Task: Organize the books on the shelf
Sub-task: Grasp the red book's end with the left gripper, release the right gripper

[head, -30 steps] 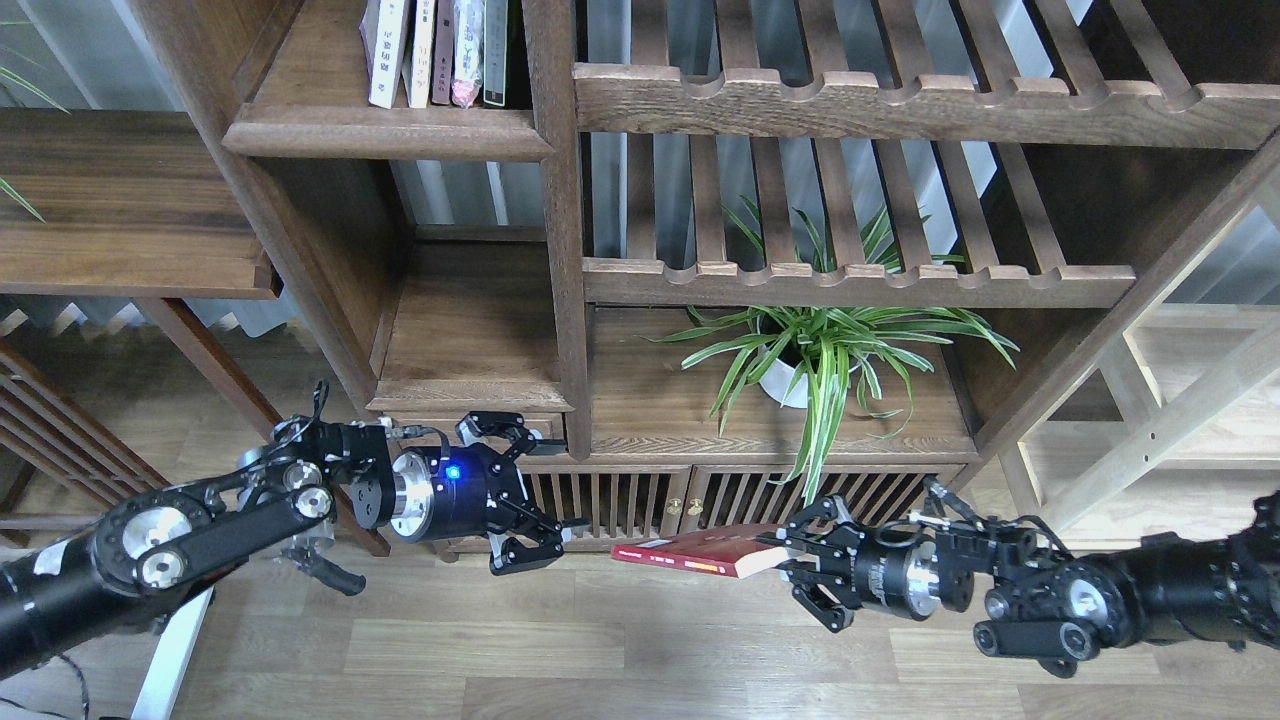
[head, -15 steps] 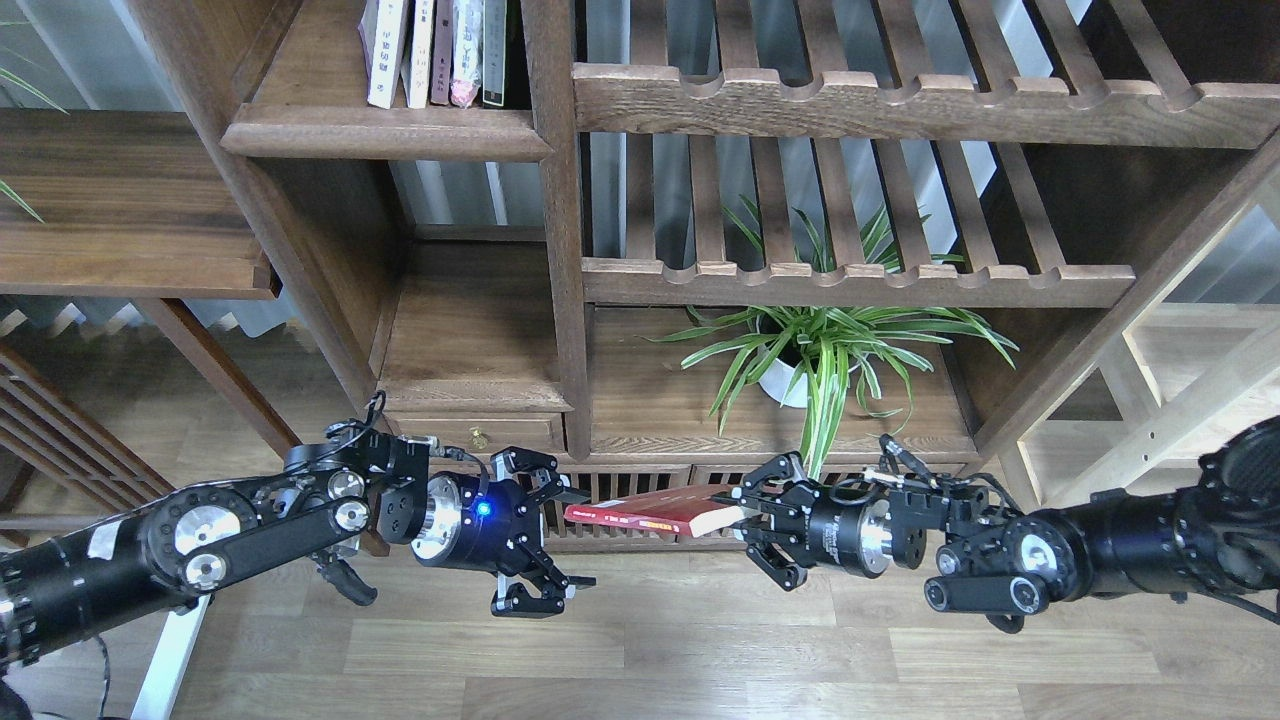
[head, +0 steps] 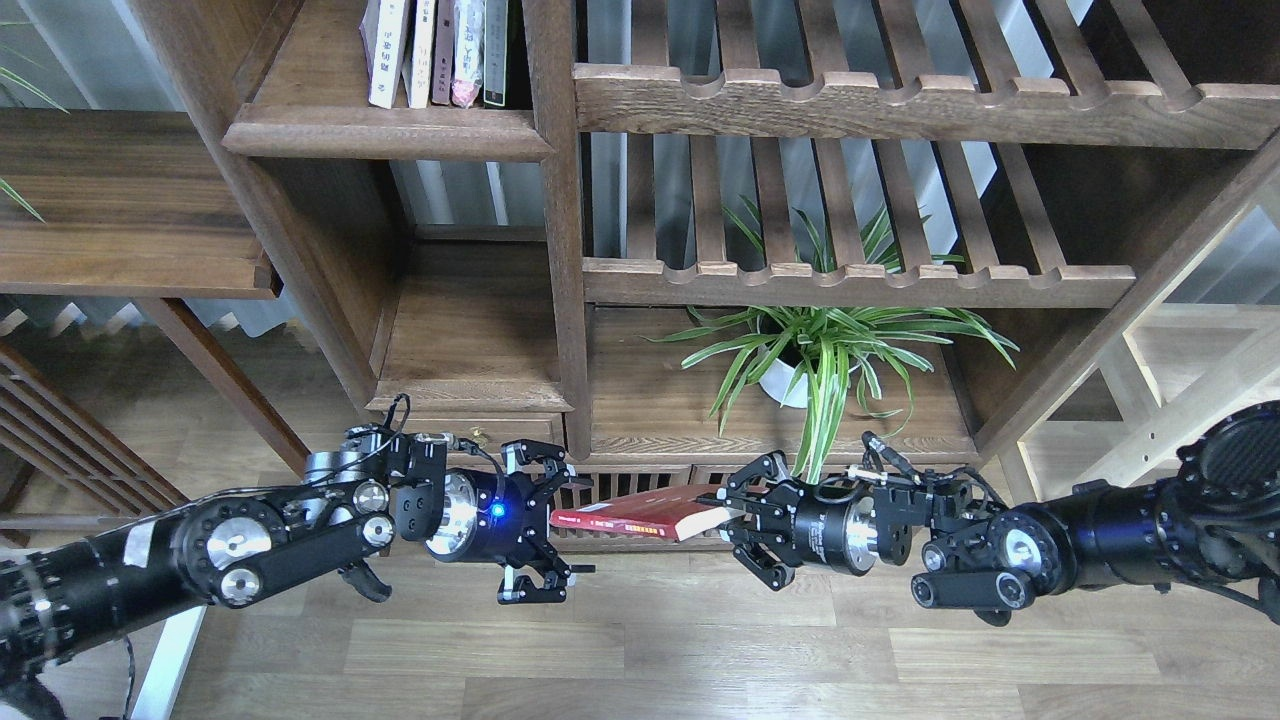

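- Both arms have drawn together since the earlier frame, bringing the red book (head: 632,512) up to the left gripper (head: 540,528).
- Right gripper (head: 738,515) clamps the book's right end, holding it flat in mid-air, low in front of the plant (head: 822,350).
- Left gripper's fingers stand wide apart around the book's free end, apparently for a handover.
- Other books (head: 432,50) stand upright on the shelf (head: 385,130), high and left of the plant, the likely destination.

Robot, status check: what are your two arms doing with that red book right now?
Right end effector shut on red book, held flat. Left end effector open at book's free end, not gripping. Book between them.
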Robot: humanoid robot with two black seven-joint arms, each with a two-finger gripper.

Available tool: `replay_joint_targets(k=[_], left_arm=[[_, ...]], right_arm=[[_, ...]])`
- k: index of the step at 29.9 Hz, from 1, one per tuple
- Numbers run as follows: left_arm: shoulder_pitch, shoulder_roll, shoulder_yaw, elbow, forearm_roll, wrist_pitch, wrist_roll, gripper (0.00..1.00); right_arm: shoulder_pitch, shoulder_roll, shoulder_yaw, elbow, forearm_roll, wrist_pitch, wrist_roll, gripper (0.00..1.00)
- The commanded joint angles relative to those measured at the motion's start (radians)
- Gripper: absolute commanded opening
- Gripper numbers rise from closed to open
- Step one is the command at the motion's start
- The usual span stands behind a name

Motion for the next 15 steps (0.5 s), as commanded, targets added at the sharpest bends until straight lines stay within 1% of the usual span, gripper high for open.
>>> replay_joint_targets(k=[1, 6, 11, 13, 15], left_arm=[[0.001, -0.034, 0.0, 0.032, 0.001, 0.008, -0.002, 0.86], [0.0, -0.062, 0.013, 0.062, 0.006, 0.017, -0.011, 0.86], [-0.002, -0.088, 0.046, 0.084, 0.015, 0.074, -0.017, 0.86], [-0.002, -0.099, 0.054, 0.09, 0.016, 0.097, -0.025, 0.84], [-0.002, -0.106, 0.071, 0.104, 0.02, 0.129, -0.034, 0.78]], right_arm=[[0.016, 0.001, 0.001, 0.007, 0.006, 0.0, 0.0, 0.07], [0.031, 0.012, -0.005, 0.01, 0.012, 0.0, 0.0, 0.07], [0.042, 0.02, -0.017, 0.014, 0.014, 0.0, 0.0, 0.07], [0.043, 0.021, -0.019, 0.014, 0.014, 0.0, 0.0, 0.07], [0.043, 0.021, -0.019, 0.014, 0.012, 0.0, 0.0, 0.07]])
